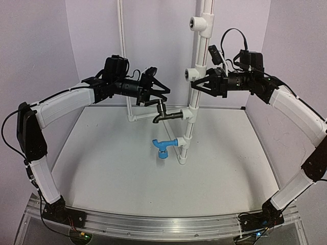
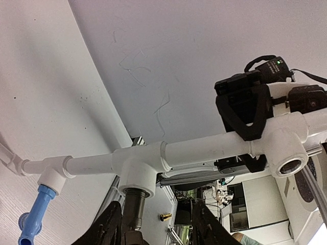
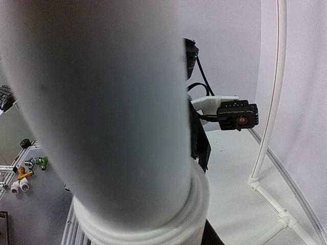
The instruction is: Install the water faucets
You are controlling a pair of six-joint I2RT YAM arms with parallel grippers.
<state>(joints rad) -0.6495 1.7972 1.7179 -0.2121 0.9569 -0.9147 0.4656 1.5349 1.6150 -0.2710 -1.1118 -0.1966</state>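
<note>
An upright white pipe (image 1: 188, 133) carries both water faucets. The black faucet (image 1: 166, 115) sticks out left from the middle tee (image 2: 138, 171), its threaded end in the socket (image 2: 134, 206). The blue faucet (image 1: 163, 148) sits in the lower tee, seen at the edge of the left wrist view (image 2: 36, 214). My left gripper (image 1: 157, 101) straddles the black faucet. Its jaws are open (image 2: 156, 222), one finger close beside the faucet and the other well clear. My right gripper (image 1: 198, 84) is shut on the pipe (image 3: 102, 102) above the black faucet, with one finger (image 3: 196, 138) showing behind it.
Two open tee sockets face left higher on the pipe (image 1: 196, 23) (image 1: 190, 74). A thin white tube frame (image 1: 122, 51) stands against the back wall. Pale walls close in the table on three sides. An aluminium rail (image 1: 153, 224) runs along the near edge.
</note>
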